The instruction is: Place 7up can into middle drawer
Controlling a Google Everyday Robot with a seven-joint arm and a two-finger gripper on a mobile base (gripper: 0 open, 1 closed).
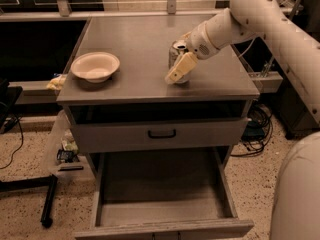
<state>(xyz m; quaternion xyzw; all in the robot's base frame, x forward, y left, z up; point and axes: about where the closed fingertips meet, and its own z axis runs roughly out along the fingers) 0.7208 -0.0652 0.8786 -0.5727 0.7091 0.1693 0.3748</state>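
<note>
The 7up can (176, 48) stands upright on the grey cabinet top (135, 34), right of centre; only its shiny top and upper side show. My gripper (176, 72) is at the can, reaching in from the upper right, and its cream front part covers the can's lower front. The middle drawer (160, 201) is pulled out wide open below, near the bottom of the view, with a bare grey floor and low side walls.
A cream bowl (95, 65) sits on the left of the cabinet top. A closed drawer front with a black bar handle (162, 133) is above the open drawer. Clutter (65, 146) and a black stand leg (47, 206) lie left on the floor, and cables (255, 129) lie right.
</note>
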